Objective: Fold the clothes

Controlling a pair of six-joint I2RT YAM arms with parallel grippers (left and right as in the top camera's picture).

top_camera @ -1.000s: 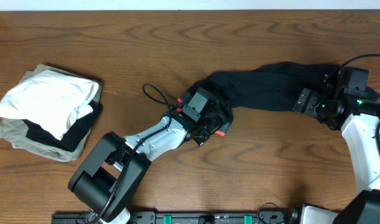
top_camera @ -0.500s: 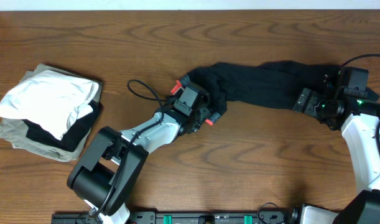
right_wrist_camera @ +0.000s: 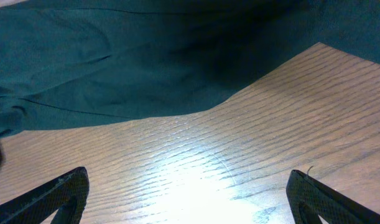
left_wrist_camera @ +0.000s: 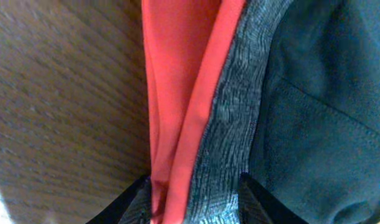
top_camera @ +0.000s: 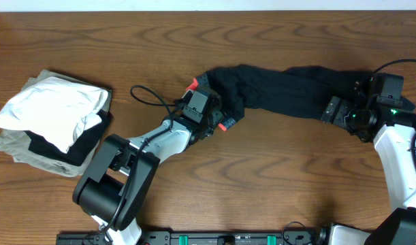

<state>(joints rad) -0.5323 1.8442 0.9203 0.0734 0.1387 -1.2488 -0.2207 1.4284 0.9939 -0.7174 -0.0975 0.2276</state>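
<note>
The black trousers [top_camera: 289,92] lie stretched across the table from centre to right. Their red-and-grey waistband [top_camera: 223,124] is at the left end, bunched under my left gripper [top_camera: 214,122]. In the left wrist view the red band [left_wrist_camera: 177,93] and grey band [left_wrist_camera: 230,124] run between my two fingertips [left_wrist_camera: 139,205], which are closing on them. My right gripper [top_camera: 336,111] is open and empty beside the right end of the trousers. In the right wrist view its fingertips [right_wrist_camera: 65,193] stand wide apart over bare wood, with the black cloth [right_wrist_camera: 115,62] just ahead.
A stack of folded garments, white [top_camera: 51,105] on top of black and khaki-olive [top_camera: 20,146], sits at the left of the wooden table [top_camera: 262,190]. A black cable [top_camera: 150,99] loops beside the left arm.
My left gripper has dragged the waistband end of the trousers to the left and a little toward the far edge, stretching the cloth. The right arm has stayed still.
</note>
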